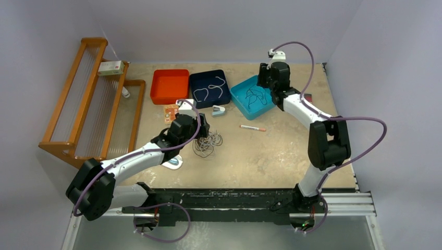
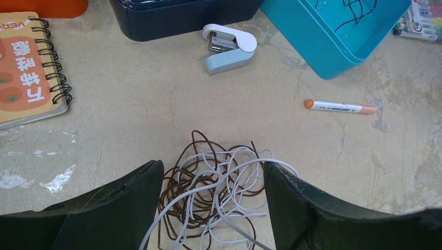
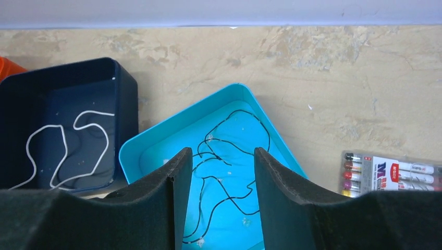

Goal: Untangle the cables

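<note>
The spiral notebook (image 2: pixel 26 67) has an orange cover. Seen from the left wrist, it lies turned, with the letters "VERY" along its top edge and large white Chinese characters beside them, which I cannot make out for sure. The marker pack (image 3: pixel 391 174) on the surface carries a big blue "N" on its label, with smaller red print next to it that is too fine to read. The pen (image 2: pixel 341 107) has dark print along its white barrel, also unreadable.

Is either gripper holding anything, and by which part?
Nothing. Left gripper open astride the cable tangle; right gripper open above the black cable in the teal tray.
</note>
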`<state>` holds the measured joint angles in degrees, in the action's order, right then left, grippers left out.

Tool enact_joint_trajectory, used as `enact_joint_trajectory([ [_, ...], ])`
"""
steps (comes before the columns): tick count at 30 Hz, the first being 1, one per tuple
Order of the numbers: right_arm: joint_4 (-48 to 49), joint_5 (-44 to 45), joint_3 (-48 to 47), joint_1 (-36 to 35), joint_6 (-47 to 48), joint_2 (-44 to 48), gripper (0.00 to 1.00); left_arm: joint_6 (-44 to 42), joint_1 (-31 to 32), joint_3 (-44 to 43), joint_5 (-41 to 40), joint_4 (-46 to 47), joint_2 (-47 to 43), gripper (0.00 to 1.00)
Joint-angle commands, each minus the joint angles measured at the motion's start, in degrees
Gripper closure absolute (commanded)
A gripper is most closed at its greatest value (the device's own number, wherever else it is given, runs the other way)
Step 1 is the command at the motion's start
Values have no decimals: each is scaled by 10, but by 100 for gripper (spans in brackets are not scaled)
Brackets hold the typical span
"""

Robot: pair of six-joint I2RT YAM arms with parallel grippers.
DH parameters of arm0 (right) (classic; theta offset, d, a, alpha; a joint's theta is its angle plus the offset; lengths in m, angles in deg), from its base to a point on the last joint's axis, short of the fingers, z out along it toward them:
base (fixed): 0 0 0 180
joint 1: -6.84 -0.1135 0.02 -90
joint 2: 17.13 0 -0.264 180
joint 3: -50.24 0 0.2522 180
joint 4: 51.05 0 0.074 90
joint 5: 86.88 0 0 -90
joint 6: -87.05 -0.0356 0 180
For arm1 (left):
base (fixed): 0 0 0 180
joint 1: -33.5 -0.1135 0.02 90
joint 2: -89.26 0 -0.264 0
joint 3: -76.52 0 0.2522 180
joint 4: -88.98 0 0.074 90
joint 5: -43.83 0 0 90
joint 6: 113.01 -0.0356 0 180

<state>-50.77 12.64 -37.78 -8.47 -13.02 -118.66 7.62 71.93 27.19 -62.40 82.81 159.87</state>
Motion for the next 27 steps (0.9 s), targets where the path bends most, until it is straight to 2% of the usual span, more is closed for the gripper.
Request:
enact_joint_trajectory([
  [1, 37, -25, 25, 3, -1, 32, 51, 0, 1, -27, 6, 10, 1, 30],
  [6, 83, -121, 58, 2, 6, 56, 51, 4, 1, -30, 4, 6, -3, 30],
  [9, 88, -174, 80, 2, -23, 73, 51, 8, 1, -39, 3, -3, -4, 30],
  [18, 80, -234, 152, -8, -59, 136, 50, 16, 1, -67, 1, -56, -15, 30],
  [22, 69, -305, 165, -12, -27, 150, 50, 12, 1, -84, -2, -100, -26, 38],
  [27, 86, -445, 200, -39, 68, 162, 49, 13, 1, -93, -3, -122, -47, 39],
])
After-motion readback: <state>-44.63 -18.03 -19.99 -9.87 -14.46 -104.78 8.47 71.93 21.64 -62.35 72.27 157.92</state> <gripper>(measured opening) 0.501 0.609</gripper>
